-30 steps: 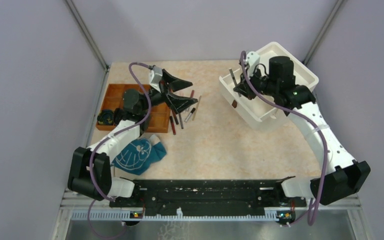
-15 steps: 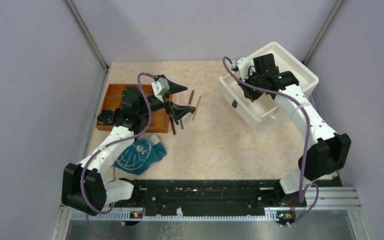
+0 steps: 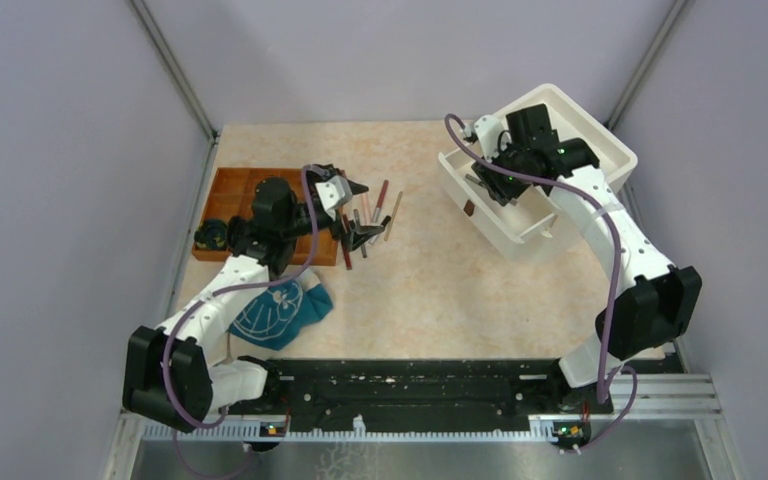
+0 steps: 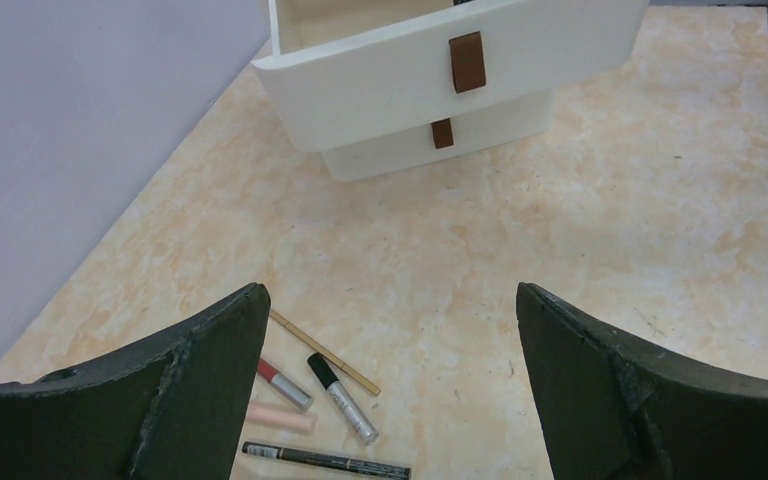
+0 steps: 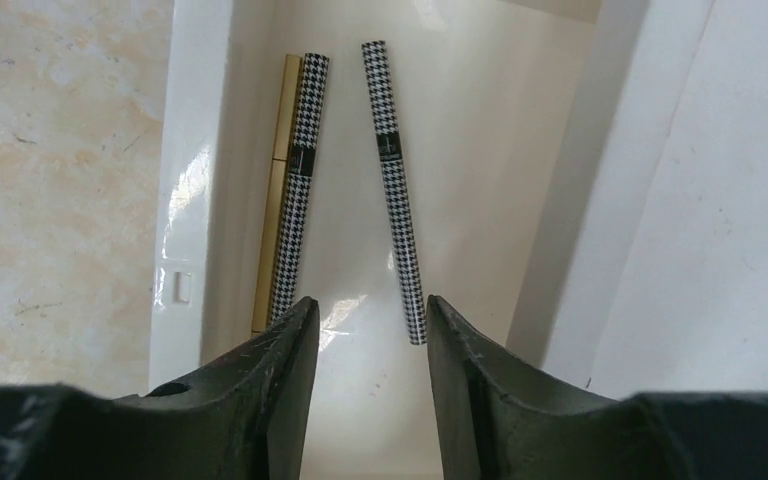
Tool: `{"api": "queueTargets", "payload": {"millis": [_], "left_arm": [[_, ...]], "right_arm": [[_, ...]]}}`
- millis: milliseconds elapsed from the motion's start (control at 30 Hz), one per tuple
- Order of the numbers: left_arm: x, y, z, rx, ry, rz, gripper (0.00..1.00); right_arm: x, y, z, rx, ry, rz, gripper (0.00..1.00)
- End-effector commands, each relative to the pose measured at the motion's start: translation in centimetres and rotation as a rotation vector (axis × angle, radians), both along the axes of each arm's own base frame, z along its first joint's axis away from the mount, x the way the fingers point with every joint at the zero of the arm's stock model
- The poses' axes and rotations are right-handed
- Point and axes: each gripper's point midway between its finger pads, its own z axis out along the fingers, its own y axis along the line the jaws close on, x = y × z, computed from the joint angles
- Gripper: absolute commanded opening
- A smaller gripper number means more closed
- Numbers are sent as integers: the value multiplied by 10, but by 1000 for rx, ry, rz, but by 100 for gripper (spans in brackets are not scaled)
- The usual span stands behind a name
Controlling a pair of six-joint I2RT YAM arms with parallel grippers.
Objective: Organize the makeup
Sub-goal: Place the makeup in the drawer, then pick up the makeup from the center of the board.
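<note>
Left of pencils: orange tray, teal cloth.

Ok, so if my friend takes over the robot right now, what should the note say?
Left gripper: open wide, empty, over the table.
Right gripper: open, empty, above the white drawer.
Done: two houndstooth pencils and a gold stick lie in that drawer.
Left: silver tube, black pencil, pink stick, red-capped tube and thin gold pencil lie loose on the table beside the orange tray.
</note>
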Motion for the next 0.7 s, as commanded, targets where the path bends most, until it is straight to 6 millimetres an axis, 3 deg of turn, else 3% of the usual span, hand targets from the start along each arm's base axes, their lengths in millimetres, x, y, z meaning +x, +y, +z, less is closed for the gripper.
{"api": "queueTargets", "payload": {"millis": [0, 300, 533, 667], "left_arm": [[14, 4, -13, 60, -52, 33, 99], [55, 3, -54, 153, 59, 115, 99], [99, -14, -96, 234, 195, 166, 97], [122, -27, -116, 272, 240, 188, 95]], "right_arm": [[2, 5, 40, 50, -92, 17, 46], [-20, 18, 91, 203, -227, 67, 52], [-49, 22, 99, 327, -341, 101, 68], [-64, 21, 94, 349, -387, 128, 71]]}}
